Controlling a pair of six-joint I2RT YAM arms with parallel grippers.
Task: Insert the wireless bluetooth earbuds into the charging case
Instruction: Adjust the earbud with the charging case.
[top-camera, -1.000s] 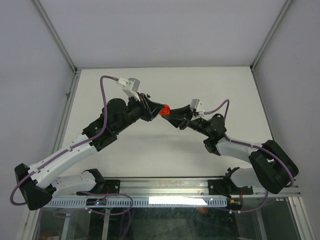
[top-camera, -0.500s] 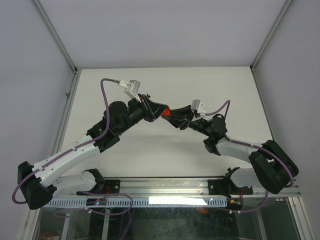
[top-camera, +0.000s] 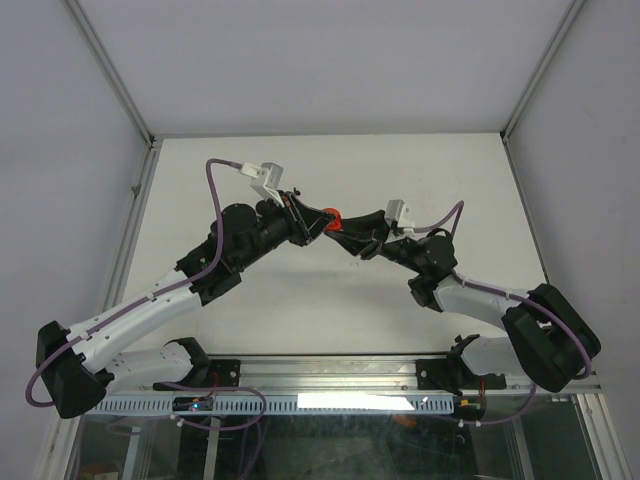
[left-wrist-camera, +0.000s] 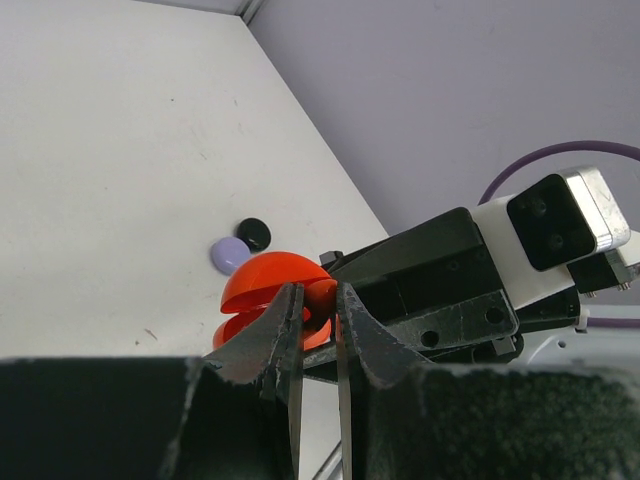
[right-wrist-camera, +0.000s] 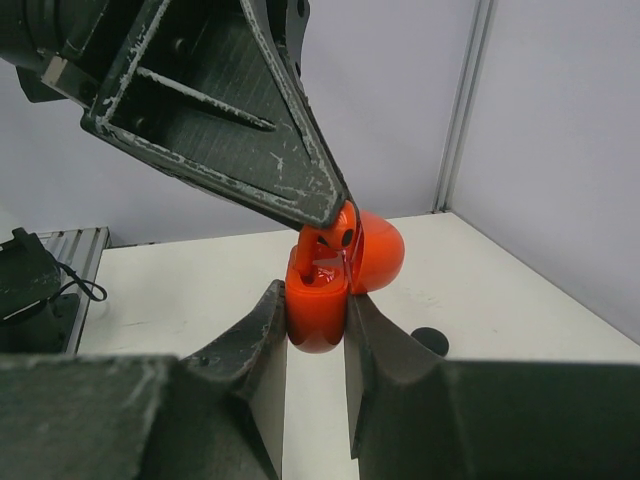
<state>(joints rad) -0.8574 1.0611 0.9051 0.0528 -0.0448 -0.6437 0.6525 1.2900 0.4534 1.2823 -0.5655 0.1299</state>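
My right gripper (right-wrist-camera: 315, 296) is shut on the base of an open red charging case (right-wrist-camera: 317, 318), whose lid (right-wrist-camera: 378, 250) is tipped back. My left gripper (left-wrist-camera: 318, 293) is shut on a red earbud (left-wrist-camera: 322, 298). In the right wrist view the earbud (right-wrist-camera: 326, 244) points stem-down into the case's socket, under the left fingers (right-wrist-camera: 250, 160). In the top view both grippers meet above the table's middle, the left gripper (top-camera: 320, 224) and the right gripper (top-camera: 346, 233) on either side of the red case (top-camera: 334, 217).
A pale purple round case (left-wrist-camera: 229, 256) and a black round case (left-wrist-camera: 254, 234) lie on the white table beyond the red case. The black one also shows in the right wrist view (right-wrist-camera: 430, 341). Grey walls and a metal post stand behind.
My left gripper has moved right, closing the gap to the case held by the right gripper. The earbud now sits at the case's opening. The right arm has barely moved.
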